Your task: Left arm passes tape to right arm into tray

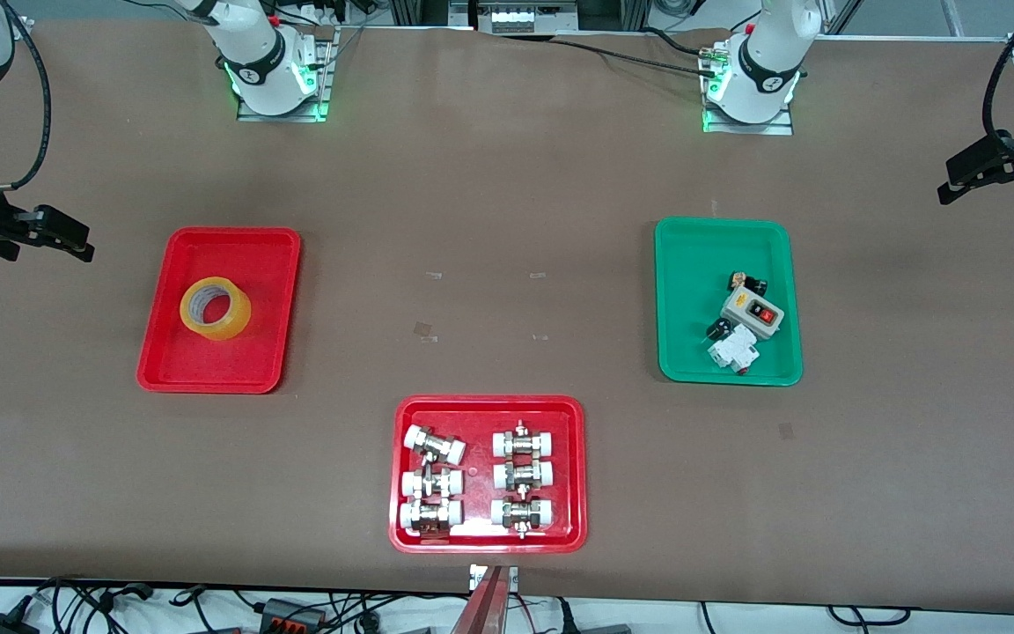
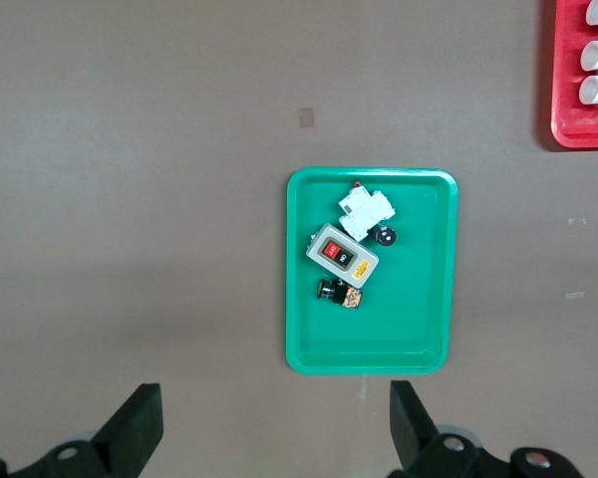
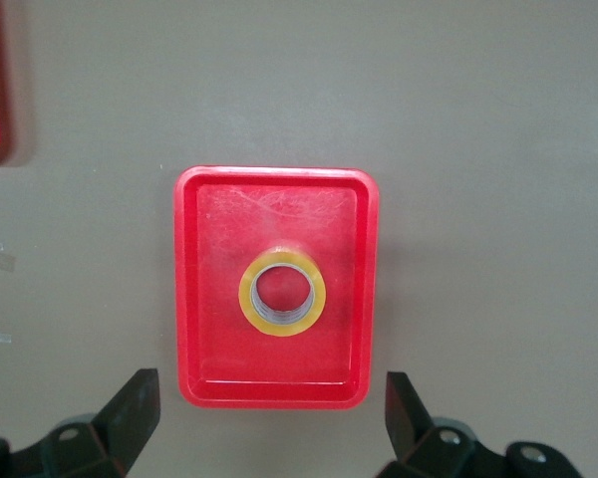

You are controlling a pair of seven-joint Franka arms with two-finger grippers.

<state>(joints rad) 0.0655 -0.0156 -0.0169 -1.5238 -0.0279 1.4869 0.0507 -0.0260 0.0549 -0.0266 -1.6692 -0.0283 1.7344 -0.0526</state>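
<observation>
Resting flat in the plain red tray (image 1: 164, 352), the tape (image 1: 216, 307) sits toward my right arm's end of the brown counter (image 1: 489, 202) in the front view, its hole facing up. My right end effector (image 1: 56, 234) hangs in the air off the tray's outer edge, holding nothing. My left end effector (image 1: 995, 172) hangs over the counter past the green tray (image 1: 683, 352), which holds a grey switch box (image 1: 752, 312) and a few small electrical parts. Nearer the front camera, between the two trays, a second red tray (image 1: 481, 409) carries six white-capped metal fittings (image 1: 476, 480) in two columns.

From my left wrist, the green tray (image 2: 309, 339) lies straight below the camera, the switch box (image 2: 342, 255) (red and black buttons up) tilted among the parts. My left end effector (image 2: 274, 423) shows both black fingers (image 2: 140, 423) spread wide apart with only bare counter between them. A corner of the fittings tray (image 2: 568, 129) shows at the frame's edge.

From my right wrist, the red tray (image 3: 194, 299) lies below with the tape (image 3: 282, 292) near its middle, clear of every rim. My right end effector (image 3: 269, 418) is spread wide too, its fingers (image 3: 135, 413) straddling empty air above the tray's edge.
</observation>
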